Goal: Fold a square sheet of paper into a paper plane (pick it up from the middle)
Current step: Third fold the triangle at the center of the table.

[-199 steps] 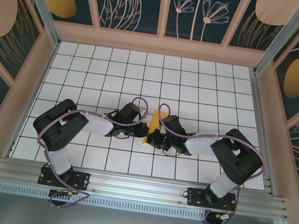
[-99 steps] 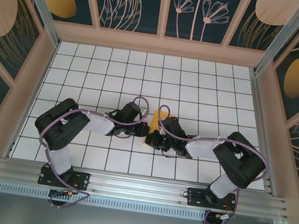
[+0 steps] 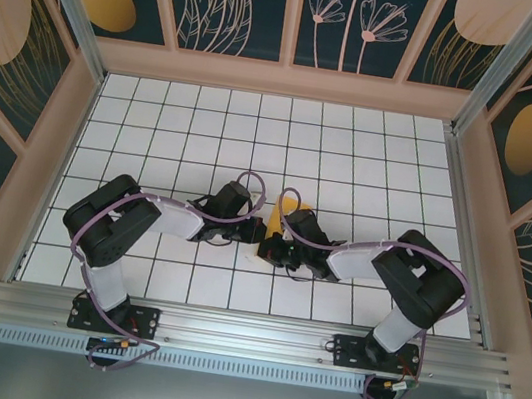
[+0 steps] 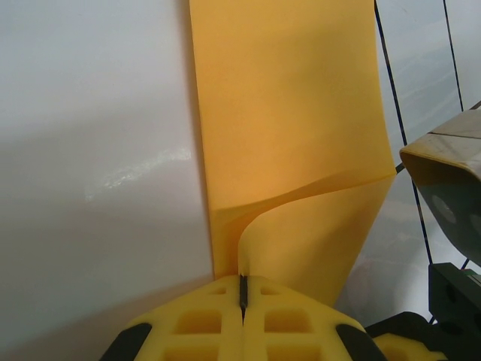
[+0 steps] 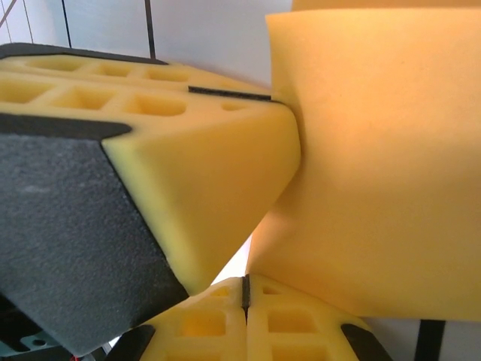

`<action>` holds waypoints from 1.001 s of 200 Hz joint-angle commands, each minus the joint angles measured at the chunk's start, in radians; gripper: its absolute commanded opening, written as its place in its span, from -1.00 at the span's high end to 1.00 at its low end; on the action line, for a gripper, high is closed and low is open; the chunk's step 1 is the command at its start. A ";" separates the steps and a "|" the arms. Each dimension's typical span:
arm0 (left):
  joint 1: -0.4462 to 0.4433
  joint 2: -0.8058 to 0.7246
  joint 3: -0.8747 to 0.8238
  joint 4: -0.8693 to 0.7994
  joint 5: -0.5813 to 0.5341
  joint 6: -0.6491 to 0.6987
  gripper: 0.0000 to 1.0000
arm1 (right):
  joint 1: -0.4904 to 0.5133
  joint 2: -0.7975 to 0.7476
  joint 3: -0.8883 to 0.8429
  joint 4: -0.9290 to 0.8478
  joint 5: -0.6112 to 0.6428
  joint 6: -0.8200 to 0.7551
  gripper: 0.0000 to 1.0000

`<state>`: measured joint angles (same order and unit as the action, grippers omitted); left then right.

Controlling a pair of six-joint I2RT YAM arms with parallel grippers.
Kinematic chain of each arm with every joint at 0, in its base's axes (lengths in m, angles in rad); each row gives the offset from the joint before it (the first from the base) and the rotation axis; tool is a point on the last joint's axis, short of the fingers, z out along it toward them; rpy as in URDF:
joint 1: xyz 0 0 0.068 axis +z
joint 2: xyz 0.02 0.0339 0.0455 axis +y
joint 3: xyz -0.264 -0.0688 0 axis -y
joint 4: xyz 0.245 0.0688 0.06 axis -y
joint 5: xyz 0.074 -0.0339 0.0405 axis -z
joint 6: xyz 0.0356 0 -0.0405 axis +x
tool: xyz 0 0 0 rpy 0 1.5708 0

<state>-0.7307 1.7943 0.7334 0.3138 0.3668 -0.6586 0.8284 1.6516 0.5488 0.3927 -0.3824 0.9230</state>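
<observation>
- since a second ago, the square sheet of paper (image 3: pixel 273 223) shows as a shorter orange-yellow patch from above, and the right arm's elbow has swung a little toward the middle.
- both arms stay reached inward, their wrists almost meeting over the middle of the white grid table (image 3: pixel 354 153).
- left gripper (image 3: pixel 247 240) sits just left of the paper and right gripper (image 3: pixel 270 251) just right of it, the two nearly touching.
- left wrist view: the left gripper (image 4: pixel 242 289) has its yellow fingers pressed flat together, with a curled-up flap of the paper (image 4: pixel 285 113) running down into the seam between them.
- beyond that flap, the rest of the paper lies as a flat band on the table, its left edge straight.
- right wrist view: the right gripper (image 5: pixel 244 289) is likewise closed tight, and the lower corner of the paper (image 5: pixel 376 150) meets the seam of its fingers.
- same view: one fingertip of the left gripper (image 5: pixel 188 150) presses against the paper's left edge.
</observation>
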 commanded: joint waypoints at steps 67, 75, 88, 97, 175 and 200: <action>-0.008 0.057 -0.017 -0.105 -0.032 0.014 1.00 | -0.219 -0.164 0.039 -0.186 0.023 -0.154 0.86; -0.009 0.056 -0.016 -0.105 -0.030 0.014 1.00 | -0.230 -0.142 0.059 -0.192 0.007 -0.169 0.86; -0.008 0.057 -0.011 -0.110 -0.029 0.016 1.00 | -0.240 -0.106 0.095 -0.203 -0.005 -0.188 0.87; -0.009 0.057 -0.007 -0.114 -0.031 0.018 1.00 | -0.241 -0.082 0.114 -0.211 -0.006 -0.201 0.87; -0.008 0.063 0.018 -0.143 -0.042 0.024 0.97 | -0.248 0.054 0.142 -0.211 -0.026 -0.224 0.87; -0.008 0.049 0.018 -0.151 -0.052 0.021 0.86 | -0.247 0.086 0.151 -0.258 0.017 -0.234 0.88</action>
<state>-0.7315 1.7981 0.7597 0.2749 0.3656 -0.6552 0.5846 1.6924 0.6788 0.1989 -0.4076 0.7235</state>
